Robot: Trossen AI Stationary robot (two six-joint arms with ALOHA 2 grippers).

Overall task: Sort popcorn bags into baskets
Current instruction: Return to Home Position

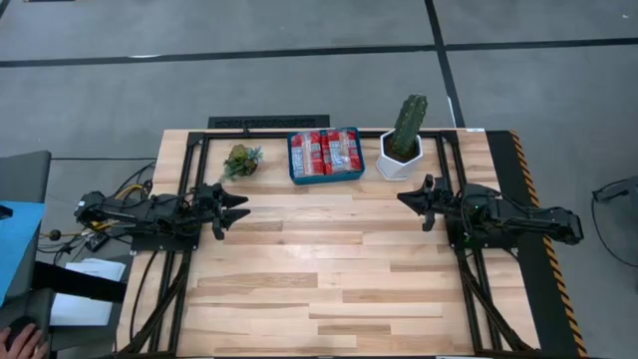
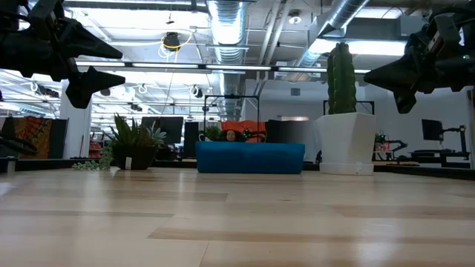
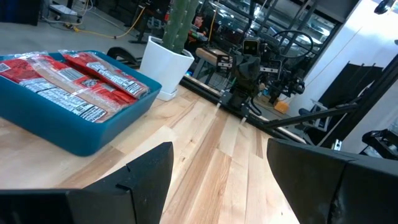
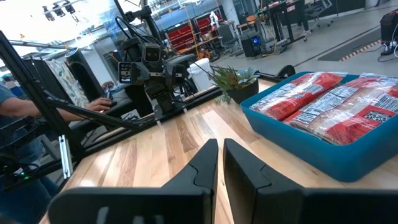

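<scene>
Several red popcorn bags (image 1: 325, 152) with white print lie flat, side by side, inside the blue basket (image 1: 295, 176) at the table's far middle; they also show in the left wrist view as bags (image 3: 68, 81) and in the right wrist view as bags (image 4: 329, 106). The blue basket (image 2: 250, 158) rests on the wood. My left gripper (image 1: 242, 206) hovers open above the table, left of and nearer than the basket; its open fingers frame my left gripper (image 3: 217, 168). My right gripper (image 1: 402, 196) hovers shut, right of and nearer than the basket, seen as my right gripper (image 4: 221, 152).
A white pot with a cactus (image 1: 402, 148) stands just right of the basket. A small green plant (image 1: 240, 160) sits to its left. A person's hand (image 1: 20, 339) shows beyond the table's left near corner. Bare wood (image 1: 329, 269) spreads across the near half.
</scene>
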